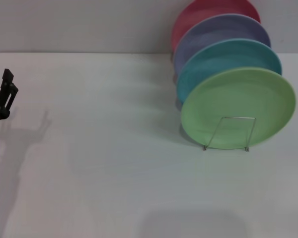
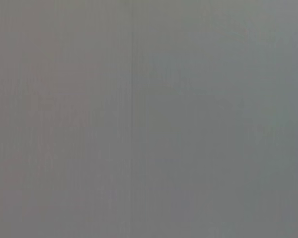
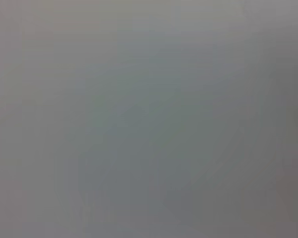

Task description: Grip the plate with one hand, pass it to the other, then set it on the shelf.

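Observation:
The light green plate (image 1: 238, 106) stands upright in the silver wire rack (image 1: 228, 133) at the right of the white table, as the frontmost plate of a row. My left gripper (image 1: 5, 91) shows only as a black part at the far left edge of the head view, well away from the plates and holding nothing that I can see. My right gripper is out of view. Both wrist views show only a plain grey surface.
Behind the green plate stand a light blue plate (image 1: 223, 62), a lavender plate (image 1: 223, 32) and a red plate (image 1: 198, 15). The white table (image 1: 114, 163) stretches from the left edge to the rack. A grey wall rises behind.

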